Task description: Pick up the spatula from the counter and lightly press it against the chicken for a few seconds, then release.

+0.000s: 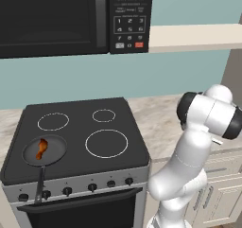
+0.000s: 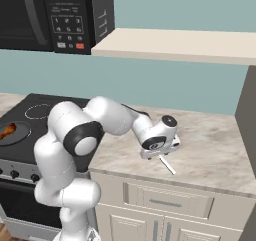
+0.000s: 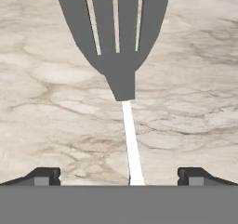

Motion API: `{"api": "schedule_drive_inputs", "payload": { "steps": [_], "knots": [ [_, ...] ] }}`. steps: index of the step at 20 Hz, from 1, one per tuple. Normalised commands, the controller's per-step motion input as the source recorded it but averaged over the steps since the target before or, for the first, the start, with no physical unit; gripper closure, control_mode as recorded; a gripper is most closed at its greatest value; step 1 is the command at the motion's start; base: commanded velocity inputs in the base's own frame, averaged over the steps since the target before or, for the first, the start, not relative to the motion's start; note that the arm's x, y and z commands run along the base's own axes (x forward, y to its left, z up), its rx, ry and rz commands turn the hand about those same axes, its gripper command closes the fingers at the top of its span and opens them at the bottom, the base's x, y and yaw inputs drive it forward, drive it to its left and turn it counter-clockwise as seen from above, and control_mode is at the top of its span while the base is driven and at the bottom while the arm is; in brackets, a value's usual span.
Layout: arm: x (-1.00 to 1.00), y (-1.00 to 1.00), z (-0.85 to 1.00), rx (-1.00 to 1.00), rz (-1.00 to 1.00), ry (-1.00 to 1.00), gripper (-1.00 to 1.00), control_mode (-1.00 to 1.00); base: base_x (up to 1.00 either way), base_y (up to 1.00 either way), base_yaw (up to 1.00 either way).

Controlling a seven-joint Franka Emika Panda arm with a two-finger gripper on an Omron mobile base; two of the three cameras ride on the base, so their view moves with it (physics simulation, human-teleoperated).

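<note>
Hovering my end effector (image 3: 118,177), spread apart, over the spatula (image 3: 116,56), I judge it light and stiff, best gripped by its slim handle (image 3: 131,144).

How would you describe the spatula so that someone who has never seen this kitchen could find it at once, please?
Start at the black stove, then move to the marble counter on its right. The spatula lies flat there under the open gripper. Unlike the round pan on the stove, it has a dark grey slotted blade and a thin white handle.
</note>
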Motion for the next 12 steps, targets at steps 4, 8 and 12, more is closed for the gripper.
{"api": "schedule_drive_inputs", "payload": {
  "steps": [4,8,12],
  "knots": [
    [0.16,-0.04,-0.16,0.00,0.00,0.00,-1.00,-1.00,0.00,0.00,0.00],
    [0.15,0.00,-0.21,0.00,0.00,0.00,-1.00,-1.00,0.00,0.00,0.00],
    [0.16,0.00,-0.28,0.00,0.00,0.00,-1.00,-1.00,0.00,0.00,0.00]
  ]
}}
